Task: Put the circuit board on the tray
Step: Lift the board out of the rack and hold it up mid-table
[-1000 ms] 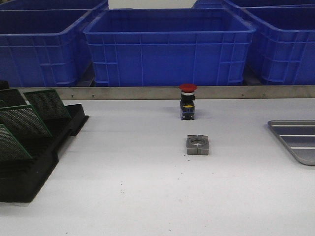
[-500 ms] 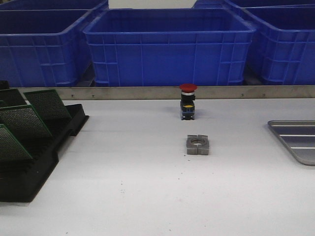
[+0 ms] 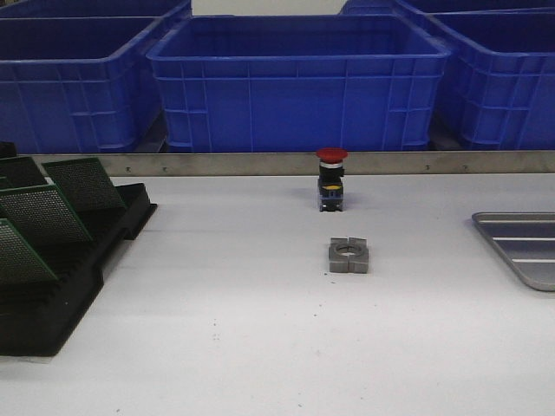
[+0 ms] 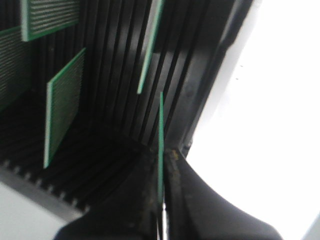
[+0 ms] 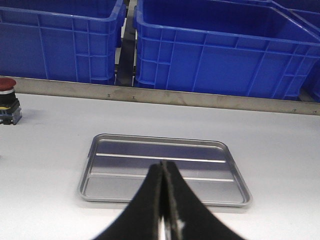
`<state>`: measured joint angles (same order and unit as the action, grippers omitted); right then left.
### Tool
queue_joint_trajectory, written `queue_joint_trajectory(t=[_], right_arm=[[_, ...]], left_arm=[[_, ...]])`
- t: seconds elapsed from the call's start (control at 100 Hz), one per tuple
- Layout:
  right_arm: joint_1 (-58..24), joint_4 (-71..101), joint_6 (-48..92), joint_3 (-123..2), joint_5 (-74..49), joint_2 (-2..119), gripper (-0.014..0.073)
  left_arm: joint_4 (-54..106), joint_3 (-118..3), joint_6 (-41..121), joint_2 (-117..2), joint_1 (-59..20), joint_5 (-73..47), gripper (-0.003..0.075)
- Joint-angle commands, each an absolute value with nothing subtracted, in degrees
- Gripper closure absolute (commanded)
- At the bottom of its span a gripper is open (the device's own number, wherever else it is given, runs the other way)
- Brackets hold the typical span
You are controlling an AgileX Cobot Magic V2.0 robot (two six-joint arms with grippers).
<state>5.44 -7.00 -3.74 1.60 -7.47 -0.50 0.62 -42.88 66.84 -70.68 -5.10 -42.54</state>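
Left tool (image 4: 161, 210) is pinched narrow around the lower edge of a green circuit board (image 4: 161, 145), seen edge-on in its wrist view, with a black finger on each side of the thin board. That board stands in the black slotted rack (image 4: 115, 100), near the rack's outer wall, and other green perforated boards (image 4: 62, 105) lean in slots further in. Whether the gripped board has come free of its slot cannot be told from this angle.

Across the last second the front view shows almost no change: the boards (image 3: 43, 217) in the rack (image 3: 52, 295) at the left of the counter (image 3: 260, 347), the red emergency-stop button (image 3: 330, 180), the small grey metal block (image 3: 349, 256) and the tray (image 3: 525, 247) at the right edge all sit where they did. Neither arm appears in that view. I take this to mean the grasp has only just been made, or is being settled, and that the lift has not begun.

Right tool (image 5: 162, 210) has its fingers pressed together with nothing between them, and it hangs over the counter in front of the silver tray (image 5: 165, 170), whose ridged floor is bare.

So the task is at its start. The board must next be drawn straight up along its slot to avoid catching its neighbours, then carried well across the counter, past the button and block, to the tray.
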Motion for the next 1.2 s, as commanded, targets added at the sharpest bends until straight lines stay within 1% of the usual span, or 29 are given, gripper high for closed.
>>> queue_joint_trajectory(t=[0.0, 0.12, 0.32, 0.39, 0.58, 0.71, 0.86, 0.97, 1.1, 1.19], right_arm=[[5.65, -7.75, -3.66, 1.65, -3.28, -1.71, 0.0653], [5.65, -7.75, -3.66, 1.65, -3.28, -1.71, 0.0653], [5.65, -7.75, -3.66, 1.65, -3.28, -1.71, 0.0653], [5.65, -7.75, -3.66, 1.65, -3.28, -1.71, 0.0653], [5.65, -7.75, -3.66, 1.65, -3.28, -1.71, 0.0653], [5.65, -7.75, -3.66, 1.65, -3.28, -1.71, 0.0653], [5.65, -7.75, -3.66, 1.65, -3.02, -1.71, 0.0653], [5.65, -7.75, -3.66, 1.65, -2.18, -1.71, 0.0653], [5.65, -7.75, -3.66, 1.65, -2.1, -1.71, 0.0653], [5.65, -7.75, -3.66, 1.65, -2.03, -1.71, 0.0653]], left_arm=[[2.86, -46.9, 66.02, -66.56, -5.52, -47.64, 0.0737], [13.19, -48.79, 66.02, -63.49, -5.52, -51.31, 0.0737], [42.98, -49.17, 67.56, -62.27, -5.57, -58.08, 0.0737], [49.66, -49.17, 70.39, -62.27, -6.26, -59.88, 0.0737], [63.8, -49.17, 72.44, -63.95, -11.81, -56.98, 0.0737], [74.1, -49.17, 72.61, -68.1, -18.53, -56.26, 0.0737], [83.55, -49.17, 75.04, -74.61, -25.36, -56.15, 0.0737], [86.64, -49.17, 77.83, -78.59, -28.95, -56.15, 0.0737], [88.25, -49.17, 83.13, -82.06, -30.85, -56.3, 0.0737], [89.07, -49.17, 83.14, -83.07, -31.26, -56.55, 0.0737]])
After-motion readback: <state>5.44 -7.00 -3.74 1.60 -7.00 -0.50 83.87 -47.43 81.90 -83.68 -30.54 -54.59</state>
